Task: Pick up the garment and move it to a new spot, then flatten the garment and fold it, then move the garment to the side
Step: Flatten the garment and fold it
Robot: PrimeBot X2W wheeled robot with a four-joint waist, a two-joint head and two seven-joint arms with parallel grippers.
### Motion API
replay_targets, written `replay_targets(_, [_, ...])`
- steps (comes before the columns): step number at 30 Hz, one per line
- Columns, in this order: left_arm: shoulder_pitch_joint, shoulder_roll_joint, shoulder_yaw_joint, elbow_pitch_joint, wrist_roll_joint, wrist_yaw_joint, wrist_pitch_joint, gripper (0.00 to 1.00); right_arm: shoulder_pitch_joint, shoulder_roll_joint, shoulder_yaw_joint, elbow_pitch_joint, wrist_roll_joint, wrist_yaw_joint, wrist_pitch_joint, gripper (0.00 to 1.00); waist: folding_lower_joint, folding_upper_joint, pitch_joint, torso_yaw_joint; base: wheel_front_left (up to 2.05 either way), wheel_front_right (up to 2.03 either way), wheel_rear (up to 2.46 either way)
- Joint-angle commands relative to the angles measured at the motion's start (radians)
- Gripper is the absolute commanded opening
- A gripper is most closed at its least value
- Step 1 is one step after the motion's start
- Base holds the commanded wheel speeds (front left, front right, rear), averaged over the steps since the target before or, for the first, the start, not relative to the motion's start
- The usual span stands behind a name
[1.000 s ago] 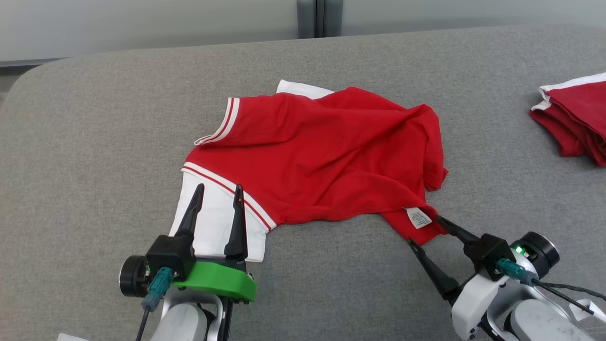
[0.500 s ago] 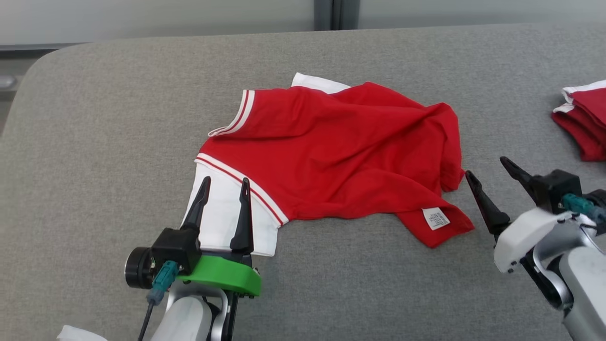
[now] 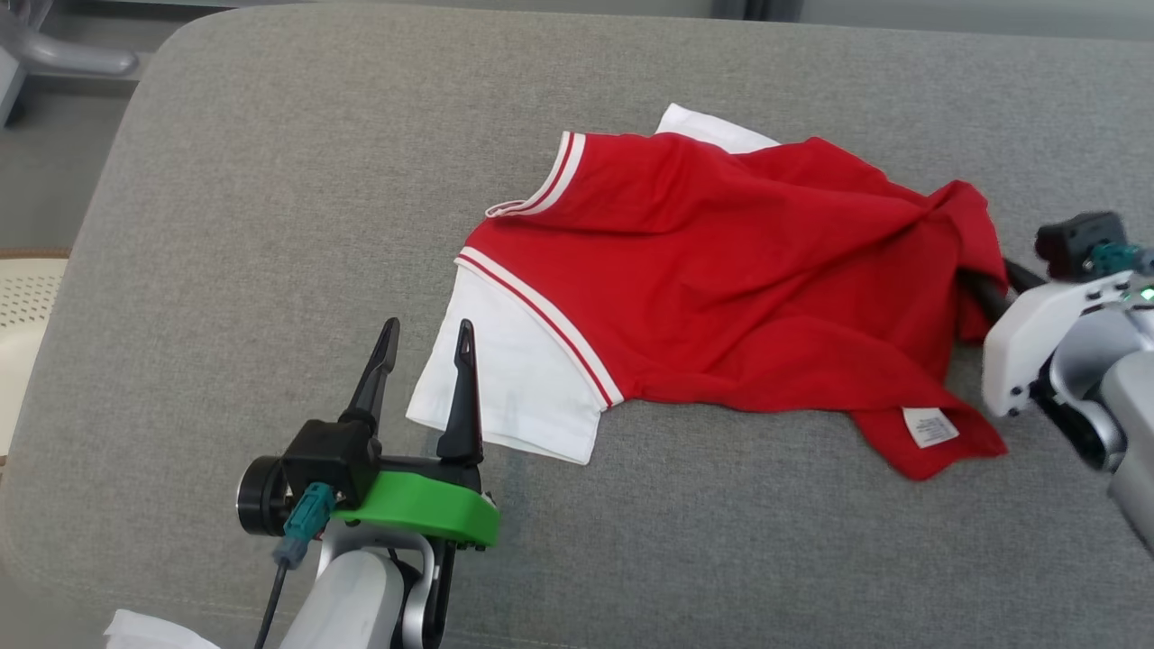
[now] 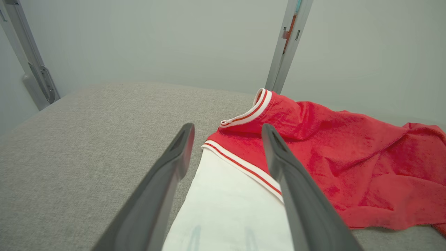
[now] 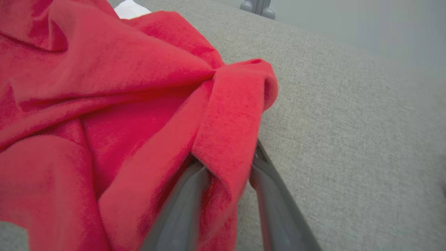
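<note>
Lift garment | right tool pinches red fold toward worktop's right edge | left tool spread over sleeve | advise: pinch sleeve, raise level

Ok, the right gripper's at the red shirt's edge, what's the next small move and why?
Probably finish closing the right gripper on the fold of the shirt before lifting. A red fold sits between its fingers, but I can't tell whether the grip is tight. The left gripper is open by the white sleeve, holding nothing, so a loose pinch could slip.
</note>
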Motion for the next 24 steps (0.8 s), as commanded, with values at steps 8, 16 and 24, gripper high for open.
replay_targets(8, [0.01,-0.003,-0.001,-0.009,-0.003,-0.001,0.0,1.0,-0.153,-0.152,-0.017,0.018,-0.024,-0.002,-0.032,0.0,0.0,0.0,-0.002,0.022,0.0,0.0,0.0])
replay_targets(16, [-0.006,-0.004,-0.016,-0.008,-0.016,-0.006,0.0,1.0,-0.254,-0.147,-0.034,0.125,-0.06,-0.002,-0.033,0.6,0.0,0.0,0.017,0.036,0.0,0.0,0.0])
replay_targets(24, [-0.037,-0.004,-0.03,0.023,-0.009,-0.012,0.0,1.0,-0.305,-0.041,-0.079,0.308,-0.145,-0.002,-0.203,1.0,0.0,0.0,-0.011,0.017,0.0,0.0,0.0])
